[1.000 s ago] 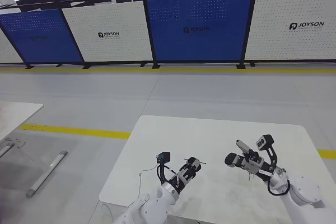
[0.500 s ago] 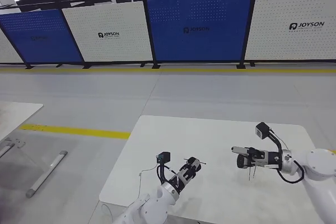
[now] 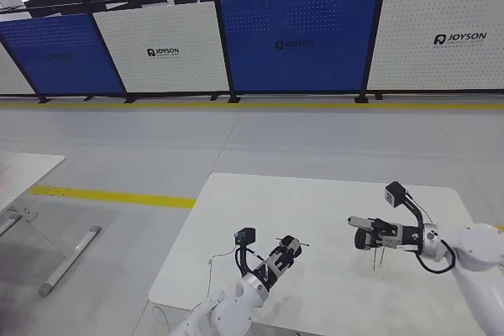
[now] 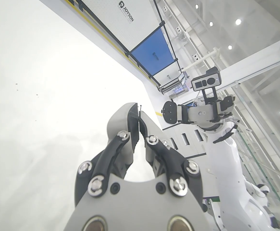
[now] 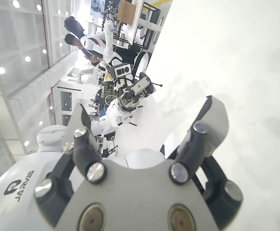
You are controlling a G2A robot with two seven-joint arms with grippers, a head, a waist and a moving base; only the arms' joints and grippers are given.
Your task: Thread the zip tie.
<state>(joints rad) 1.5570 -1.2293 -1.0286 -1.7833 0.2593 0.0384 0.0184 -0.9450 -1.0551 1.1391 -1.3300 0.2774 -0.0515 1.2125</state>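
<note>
The zip tie (image 5: 157, 85) is pinched in my left gripper (image 4: 139, 111). The pads are closed flat on it, and a short black end stands clear past the fingertips. Whether that end is head or tail is too small to tell. This gripper sits over the near part of the table (image 3: 319, 202) on my left side, tips angled toward my right, and it has held that station over the last second. My right gripper (image 5: 144, 103) is spread wide and carries nothing. One change is noted: a second ago the right wrist was turned with its fingers raised. It has since rolled and swung so the fingers lie level and face the left gripper across the table, and in the last half second it has barely shifted. The two grippers are well apart, with bare table between them. In my judgement the right arm is still lining up and threading has not begun, as no loop is visible. The next move calls for the right gripper to travel to the free end and narrow onto it. The risk is that the end is thin and short, so a small height error could miss it or knock it aside. Two thin dark marks (image 3: 377, 262) show under the right arm, too small to identify.
</note>
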